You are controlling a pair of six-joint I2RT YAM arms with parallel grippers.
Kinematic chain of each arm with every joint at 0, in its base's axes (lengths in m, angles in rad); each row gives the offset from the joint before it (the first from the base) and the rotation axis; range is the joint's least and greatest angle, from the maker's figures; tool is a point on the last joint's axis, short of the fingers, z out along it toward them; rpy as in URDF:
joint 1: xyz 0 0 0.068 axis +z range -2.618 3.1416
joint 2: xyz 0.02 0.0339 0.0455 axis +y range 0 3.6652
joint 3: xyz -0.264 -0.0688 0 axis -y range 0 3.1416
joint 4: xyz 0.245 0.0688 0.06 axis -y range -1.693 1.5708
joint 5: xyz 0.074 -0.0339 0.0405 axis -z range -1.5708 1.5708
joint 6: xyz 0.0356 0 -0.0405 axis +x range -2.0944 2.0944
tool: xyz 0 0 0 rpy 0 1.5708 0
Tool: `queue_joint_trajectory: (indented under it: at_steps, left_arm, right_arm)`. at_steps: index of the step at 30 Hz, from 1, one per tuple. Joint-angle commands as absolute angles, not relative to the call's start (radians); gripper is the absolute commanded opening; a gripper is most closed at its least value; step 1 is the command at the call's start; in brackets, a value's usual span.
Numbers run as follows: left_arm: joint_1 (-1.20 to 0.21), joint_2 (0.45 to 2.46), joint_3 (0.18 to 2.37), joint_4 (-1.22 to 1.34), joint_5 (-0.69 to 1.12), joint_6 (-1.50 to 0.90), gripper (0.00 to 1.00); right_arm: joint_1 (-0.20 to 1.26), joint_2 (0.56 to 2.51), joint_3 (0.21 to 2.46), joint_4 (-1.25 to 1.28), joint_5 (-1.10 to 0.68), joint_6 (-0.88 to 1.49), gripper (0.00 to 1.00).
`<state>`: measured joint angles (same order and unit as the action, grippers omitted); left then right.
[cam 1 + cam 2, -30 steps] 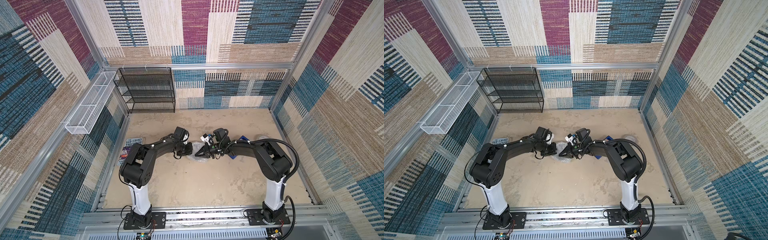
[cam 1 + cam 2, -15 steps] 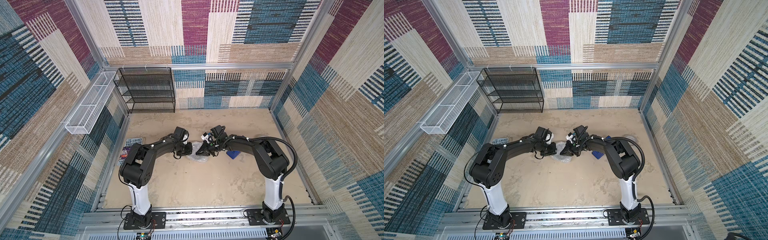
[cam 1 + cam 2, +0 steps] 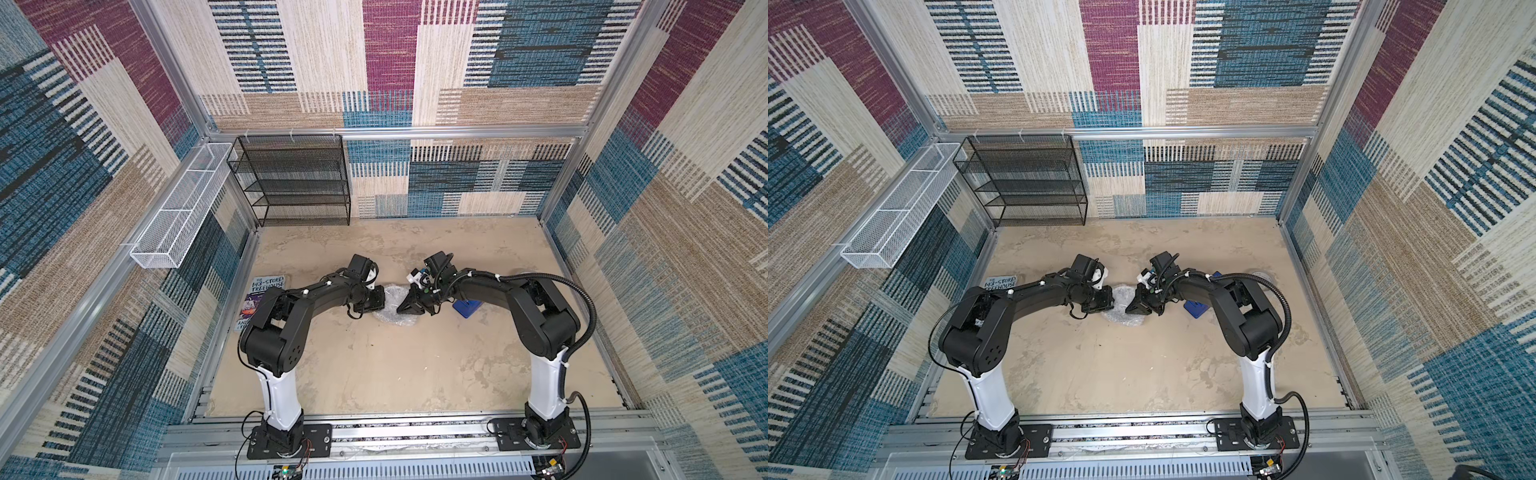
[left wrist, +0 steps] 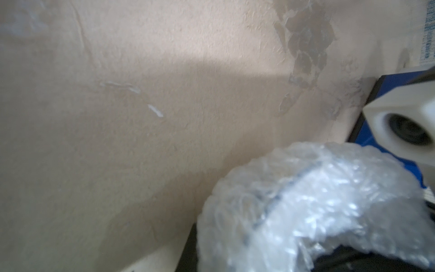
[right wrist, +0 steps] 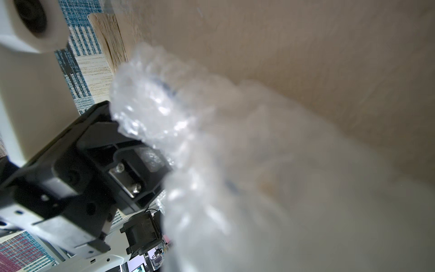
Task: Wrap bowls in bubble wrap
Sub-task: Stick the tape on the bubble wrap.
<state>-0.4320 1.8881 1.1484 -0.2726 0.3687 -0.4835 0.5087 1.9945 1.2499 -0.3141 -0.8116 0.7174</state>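
Here, the bubble wrap (image 3: 392, 319) lies bunched into a lumpy bundle near the middle of the counter (image 3: 374, 374), between the ends of the two arms. In both top views the bundle is about as wide as it is deep, so no long axis can be told from above. The bowl (image 4: 308, 170) is inside it, showing in the left wrist view only as a curved dark-blue line through the plastic, and in the right wrist view as blue flecks and a faint yellowish spot; wrap and blur hide which way its mouth faces.

The left gripper (image 3: 381, 302) reaches in from the robot's left, pointing across at the other arm; its fingers (image 5: 131, 143) stand narrow, closed on a fold of the bubble wrap, which runs straight into them in the right wrist view. The right gripper (image 3: 402, 308) meets the opposite side of the bundle, its fingers tapering to a point against the plastic; whether they pinch it or stand slightly apart I cannot tell, as its own wrist view is filled with blurred wrap.

A blue object (image 3: 467, 308) sits on the counter just beside the right arm; a book (image 3: 259, 297) lies at the counter's left edge; a black wire rack (image 3: 295, 178) stands at the far wall.
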Motion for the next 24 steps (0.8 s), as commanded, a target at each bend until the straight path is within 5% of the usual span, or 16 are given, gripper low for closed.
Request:
queue_joint_trajectory:
  at_steps: [1,6,17,24]
  left_arm:
    - [-0.429,1.885,1.156,-0.259,0.374,-0.465,0.00]
    - [-0.430,1.890,1.161,-0.261,0.372,-0.466,0.00]
    - [-0.431,1.896,1.171,-0.273,0.364,-0.461,0.00]
    - [-0.430,1.897,1.170,-0.273,0.359,-0.458,0.00]
  right_arm:
    - [0.505,1.984,1.273,-0.392,-0.739,0.712,0.33]
    - [0.505,1.957,1.323,-0.439,-0.672,0.698,0.57]
    - [0.505,1.885,1.315,-0.474,-0.619,0.687,0.60]
    - [0.508,1.790,1.293,-0.365,-0.661,0.710,0.49]
